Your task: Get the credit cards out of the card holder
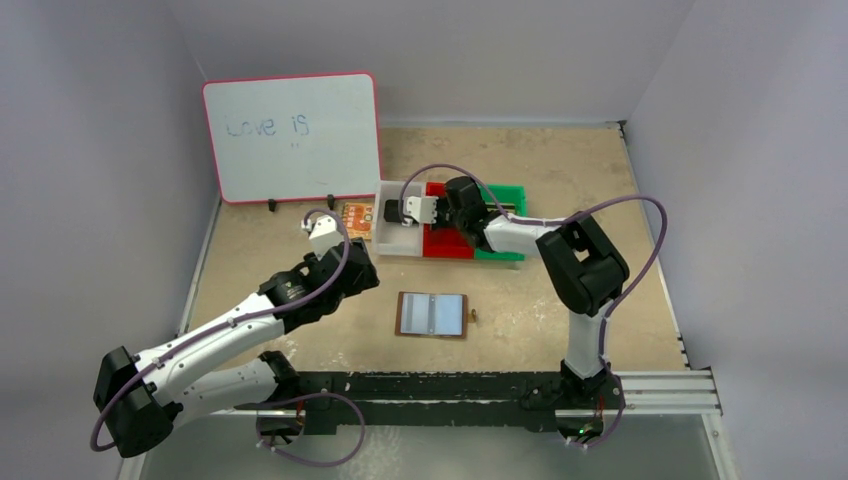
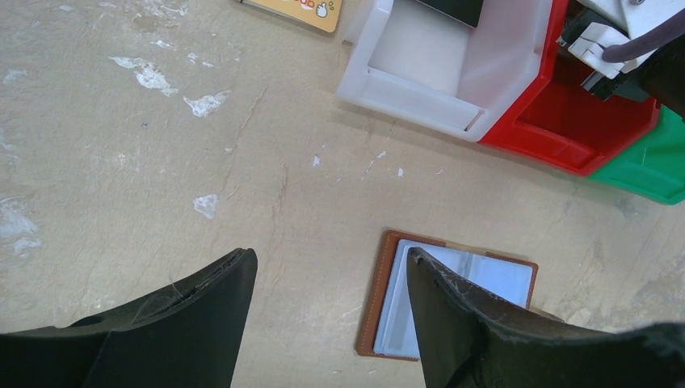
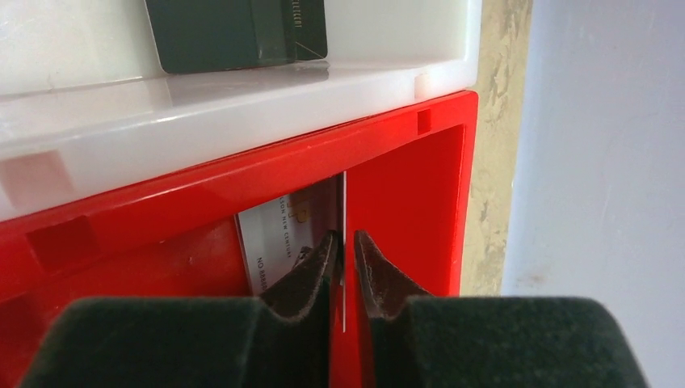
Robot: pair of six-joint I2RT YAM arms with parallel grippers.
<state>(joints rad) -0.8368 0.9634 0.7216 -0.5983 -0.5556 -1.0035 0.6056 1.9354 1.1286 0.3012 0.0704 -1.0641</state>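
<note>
The brown leather bifold card holder lies open on the desk, near centre. Just left of it the left hand hovers empty, fingers wide apart. Over the far red plastic bin, the right hand is barely parted around a white credit card standing on edge, not gripping it.

Holder: in the left wrist view, the 4 o'clock part is hidden behind a finger of the left gripper.
Orange card: cut off at that view's 12 o'clock edge.
Dark card: cut off at 12 o'clock in the right wrist view.
Pale card: the lower part is hidden behind the right gripper; whether it is gripped cannot be told.
Green bin: largely hidden behind the right arm.
Speck: at 3 o'clock of the holder, too small to be identified.
</note>
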